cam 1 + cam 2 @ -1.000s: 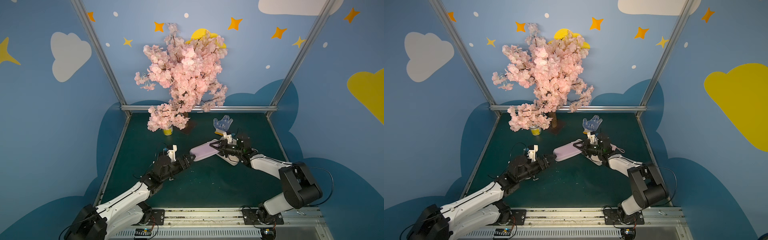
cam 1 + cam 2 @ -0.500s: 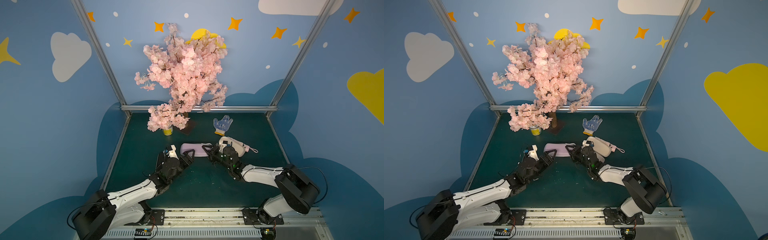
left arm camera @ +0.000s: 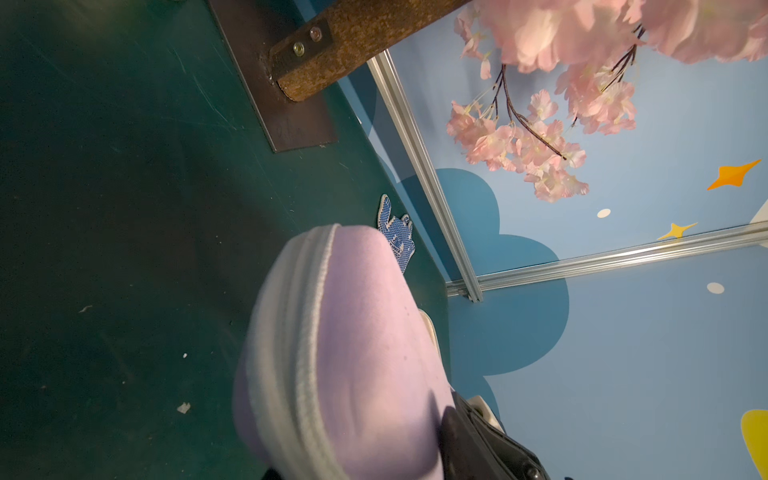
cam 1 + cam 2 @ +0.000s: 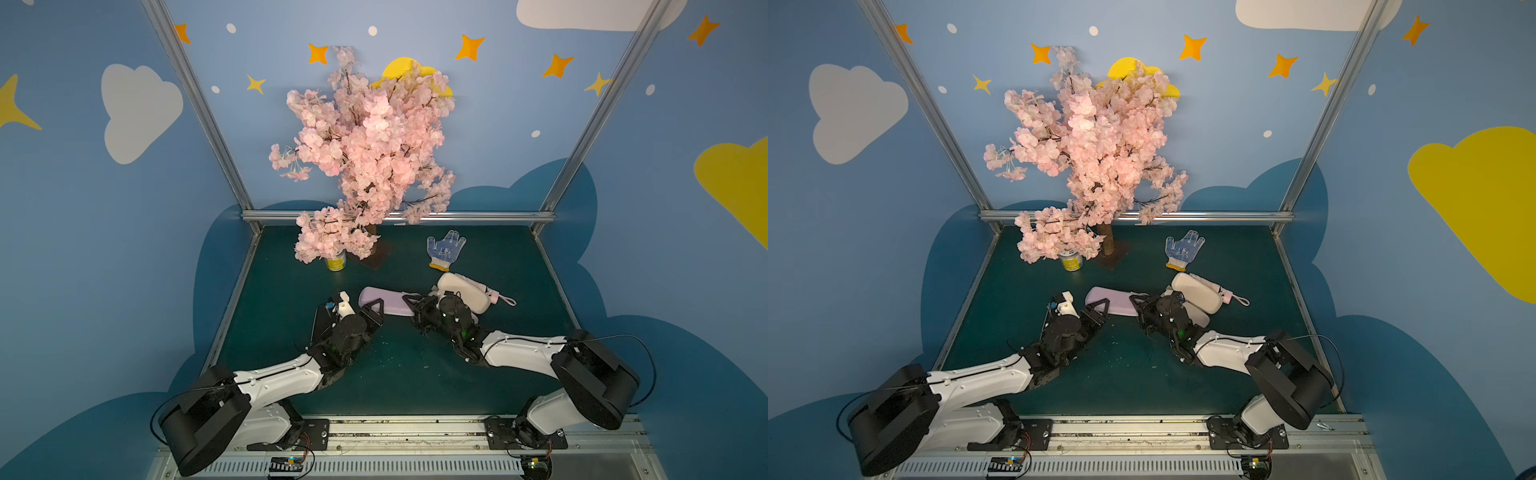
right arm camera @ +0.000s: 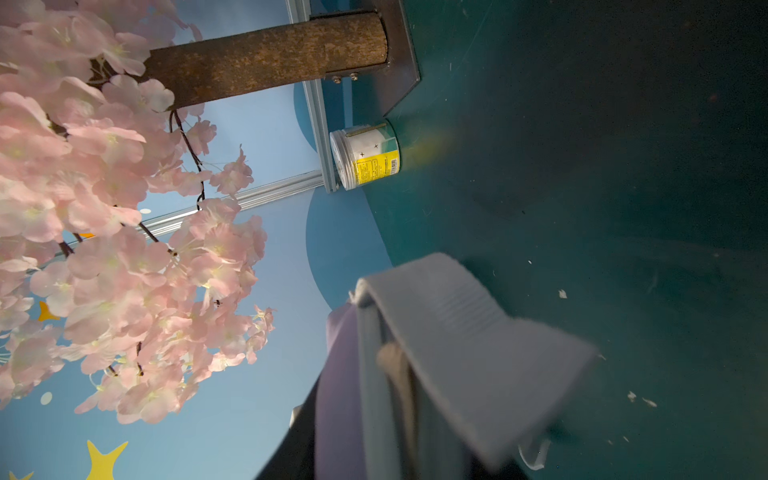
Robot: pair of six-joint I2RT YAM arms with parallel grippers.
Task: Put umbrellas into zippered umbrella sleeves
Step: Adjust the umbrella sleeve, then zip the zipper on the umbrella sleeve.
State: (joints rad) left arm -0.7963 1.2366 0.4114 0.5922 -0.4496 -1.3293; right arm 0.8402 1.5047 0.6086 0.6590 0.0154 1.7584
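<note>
One lavender sleeve (image 4: 386,300) has come down; left end effector (image 4: 377,311) is closing on it and right end effector (image 4: 412,306) grasps it.

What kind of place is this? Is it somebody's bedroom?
Likely a decorated robot test booth, not a bedroom: two robot arms bolted to a rail, blue walls with painted clouds, and a fake blossom tree.
</note>
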